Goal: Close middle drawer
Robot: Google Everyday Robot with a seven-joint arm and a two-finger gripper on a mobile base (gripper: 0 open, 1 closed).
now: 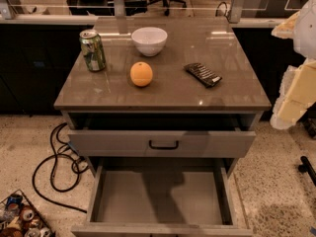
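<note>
The middle drawer [159,197] is pulled far out toward me at the bottom of the camera view. Its bare grey inside shows, and its flat front [158,229] lies at the frame's lower edge with the handle out of view. Above it, the taller-fronted top drawer [163,143] with a black bar handle stands slightly out. My gripper [296,90], a white and cream shape, hangs at the right edge, well above the cabinet top and well to the right of and above the middle drawer. It touches nothing.
On the cabinet top [222,95] stand a green can [93,50], a white bowl [149,40], an orange [141,74] and a dark packet [203,74]. Black cables [57,167] lie on the floor at left, with a basket of cans [22,221] in the lower left corner.
</note>
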